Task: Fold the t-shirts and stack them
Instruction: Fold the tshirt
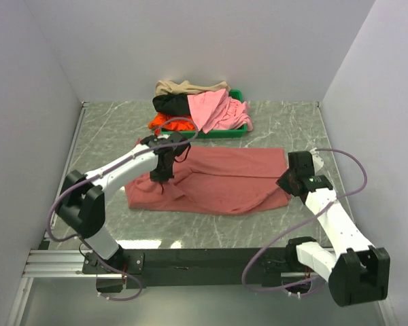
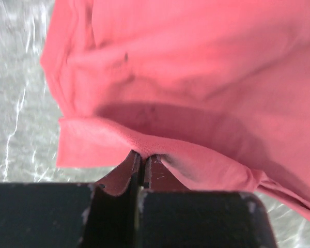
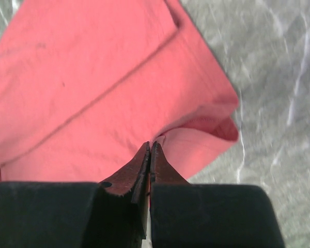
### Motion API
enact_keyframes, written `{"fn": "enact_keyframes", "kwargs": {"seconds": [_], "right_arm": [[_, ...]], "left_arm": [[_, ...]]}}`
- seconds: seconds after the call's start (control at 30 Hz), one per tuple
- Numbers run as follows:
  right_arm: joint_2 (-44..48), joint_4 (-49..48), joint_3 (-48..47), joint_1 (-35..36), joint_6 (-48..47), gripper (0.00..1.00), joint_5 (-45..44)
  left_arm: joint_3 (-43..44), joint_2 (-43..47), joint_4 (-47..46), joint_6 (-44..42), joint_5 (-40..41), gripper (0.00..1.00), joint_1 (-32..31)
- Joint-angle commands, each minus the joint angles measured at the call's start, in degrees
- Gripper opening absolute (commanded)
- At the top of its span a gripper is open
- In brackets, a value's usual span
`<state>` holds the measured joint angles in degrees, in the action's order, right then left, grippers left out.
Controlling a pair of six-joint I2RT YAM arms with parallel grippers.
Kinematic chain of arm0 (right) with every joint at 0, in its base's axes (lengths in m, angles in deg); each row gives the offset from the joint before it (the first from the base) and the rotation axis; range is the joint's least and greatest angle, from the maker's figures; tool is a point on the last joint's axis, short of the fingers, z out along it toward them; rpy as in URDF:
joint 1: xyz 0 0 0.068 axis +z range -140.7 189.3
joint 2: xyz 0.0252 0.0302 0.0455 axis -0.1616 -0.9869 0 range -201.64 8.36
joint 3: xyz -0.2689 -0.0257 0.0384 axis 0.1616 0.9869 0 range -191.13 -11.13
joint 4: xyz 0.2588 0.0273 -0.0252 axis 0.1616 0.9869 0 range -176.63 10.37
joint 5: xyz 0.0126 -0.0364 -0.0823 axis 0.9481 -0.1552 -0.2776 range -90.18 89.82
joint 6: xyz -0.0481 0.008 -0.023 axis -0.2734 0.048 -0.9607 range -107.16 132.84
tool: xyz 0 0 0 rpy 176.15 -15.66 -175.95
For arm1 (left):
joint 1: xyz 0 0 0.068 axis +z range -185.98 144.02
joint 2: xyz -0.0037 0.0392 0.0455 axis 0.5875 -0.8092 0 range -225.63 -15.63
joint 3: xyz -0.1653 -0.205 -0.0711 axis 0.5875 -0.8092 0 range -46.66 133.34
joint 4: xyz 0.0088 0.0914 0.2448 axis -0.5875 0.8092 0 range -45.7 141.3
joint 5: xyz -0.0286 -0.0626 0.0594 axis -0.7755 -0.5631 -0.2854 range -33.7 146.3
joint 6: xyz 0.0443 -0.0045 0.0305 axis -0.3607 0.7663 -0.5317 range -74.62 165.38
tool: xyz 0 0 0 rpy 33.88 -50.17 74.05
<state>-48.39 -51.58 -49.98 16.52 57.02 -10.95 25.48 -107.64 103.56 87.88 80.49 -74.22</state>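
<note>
The dusty brick-red t-shirt lies spread across the middle of the table, partly folded. My left gripper is shut on a fold of its cloth near its left part. My right gripper is shut on its edge at the shirt's right end. The light pink t-shirt, the black one, the tan one and the bright orange-red one lie heaped on the green tray at the back.
The shallow green tray stands at the back centre under the heap. White walls close in the table on the left, back and right. The marbled grey table top shows around the shirt.
</note>
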Motion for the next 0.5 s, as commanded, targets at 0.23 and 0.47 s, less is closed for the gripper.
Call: {"fn": "enact_keyframes", "kwargs": {"seconds": [0.23, 0.47], "right_arm": [[-9.8, -9.1, -6.3, -4.8, -3.2, 0.00, 1.1], [-18.1, -11.7, -9.7, -7.0, -4.7, 0.00, 1.6]], "left_arm": [[13.2, -7.5, -4.9, -1.6, 2.4, 0.01, 6.9], [19.8, -17.0, -4.9, -1.6, 3.0, 0.01, 9.5]]}}
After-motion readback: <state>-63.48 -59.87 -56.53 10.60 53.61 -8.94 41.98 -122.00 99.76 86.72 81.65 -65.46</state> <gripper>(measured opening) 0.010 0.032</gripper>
